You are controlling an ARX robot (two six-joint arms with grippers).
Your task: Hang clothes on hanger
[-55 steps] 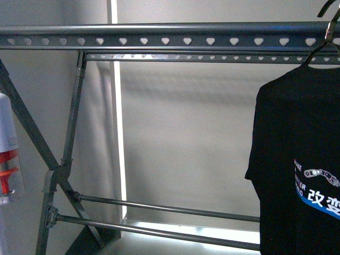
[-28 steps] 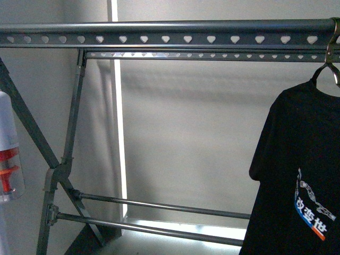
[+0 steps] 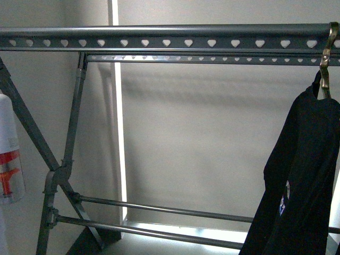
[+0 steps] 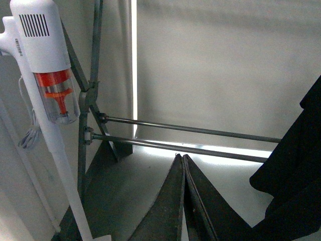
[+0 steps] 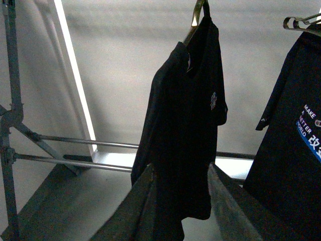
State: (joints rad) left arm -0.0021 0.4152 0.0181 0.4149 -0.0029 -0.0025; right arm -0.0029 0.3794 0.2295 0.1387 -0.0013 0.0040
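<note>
T-shirt (image 3: 297, 175) hangs edge-on from rack rail (image 3: 159, 37) by hook (image 3: 325, 58); limp, light, best gripped at shoulders. Left gripper (image 4: 183, 165) closed, empty; right gripper (image 5: 180, 175) spread apart, empty

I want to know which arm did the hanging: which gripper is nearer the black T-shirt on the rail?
Right. The right gripper is open just below the hanging T-shirt, its hem between the fingers. The left gripper is shut, with the shirt off to one side.

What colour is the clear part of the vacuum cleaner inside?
Orange-red, inside the vacuum cleaner; left wrist view shows it best.
</note>
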